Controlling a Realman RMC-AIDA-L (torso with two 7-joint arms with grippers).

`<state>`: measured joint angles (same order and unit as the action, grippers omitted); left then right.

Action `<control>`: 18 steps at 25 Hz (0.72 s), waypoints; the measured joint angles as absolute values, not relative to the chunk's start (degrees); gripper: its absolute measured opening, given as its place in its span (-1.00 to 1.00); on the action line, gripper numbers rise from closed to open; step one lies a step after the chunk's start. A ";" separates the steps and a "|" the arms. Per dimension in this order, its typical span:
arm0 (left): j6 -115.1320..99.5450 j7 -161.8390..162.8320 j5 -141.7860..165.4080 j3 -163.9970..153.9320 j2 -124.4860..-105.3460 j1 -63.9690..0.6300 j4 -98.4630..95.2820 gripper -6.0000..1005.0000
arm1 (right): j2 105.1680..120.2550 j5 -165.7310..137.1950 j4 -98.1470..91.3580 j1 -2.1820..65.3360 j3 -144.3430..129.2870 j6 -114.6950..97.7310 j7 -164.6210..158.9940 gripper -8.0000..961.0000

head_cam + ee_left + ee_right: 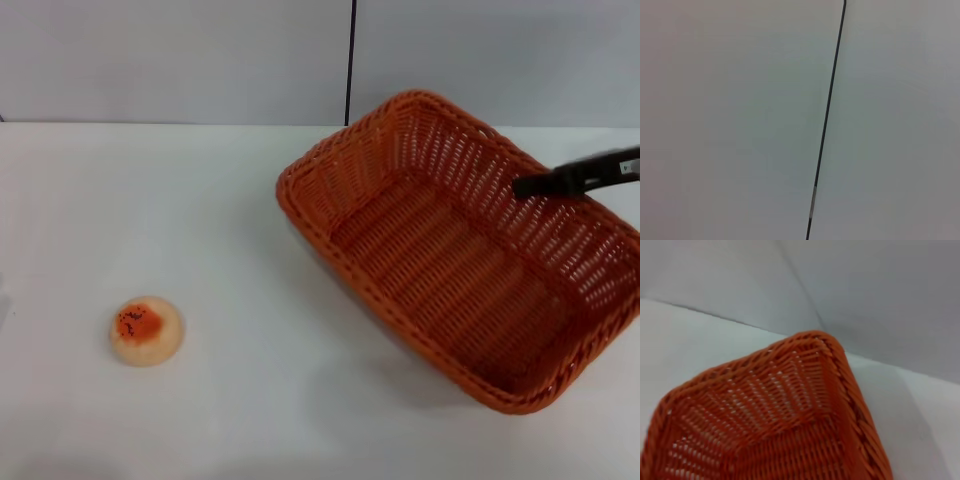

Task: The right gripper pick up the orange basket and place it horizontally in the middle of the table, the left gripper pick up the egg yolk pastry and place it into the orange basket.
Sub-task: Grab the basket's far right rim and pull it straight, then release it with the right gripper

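Observation:
The orange basket (pixel 455 250) sits at the right of the white table (pixel 230 230), turned diagonally with one corner toward the back wall. Its woven inside and a rim corner take up the lower left of the right wrist view (pixel 790 415). The right gripper (pixel 575 178) reaches in from the right edge as a thin black bar lying across the basket's far right rim, its tip over the inside. The egg yolk pastry (pixel 147 330), a pale dome with an orange-red seeded top, rests alone at the front left. The left gripper shows in no view.
A grey back wall with a dark vertical seam (pixel 351 60) stands behind the table. The left wrist view shows only that wall and its seam (pixel 827 115). Bare tabletop lies between the pastry and the basket.

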<state>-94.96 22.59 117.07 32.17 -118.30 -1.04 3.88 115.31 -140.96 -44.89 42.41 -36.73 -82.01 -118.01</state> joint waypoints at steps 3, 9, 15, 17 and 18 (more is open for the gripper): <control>-95.74 22.40 117.18 32.02 -118.28 -0.62 3.77 0.53 | 115.21 -138.96 -46.69 42.47 -36.75 -84.53 -113.86 -0.63; -97.61 22.38 117.47 31.73 -118.21 0.57 2.19 0.52 | 114.52 -134.05 -49.60 43.58 -36.90 -91.50 -100.86 -0.64; -98.43 22.38 117.43 31.72 -118.21 1.66 2.18 0.52 | 112.42 -133.87 -50.76 45.42 -44.90 -94.90 -93.77 -0.64; -98.88 22.32 117.57 31.71 -118.21 2.54 1.96 0.52 | 112.38 -133.88 -51.01 45.47 -45.66 -94.92 -92.87 -0.64; -98.90 22.32 117.58 31.70 -118.21 2.59 1.95 0.52 | 112.44 -133.87 -51.33 45.47 -46.09 -94.92 -91.63 -0.64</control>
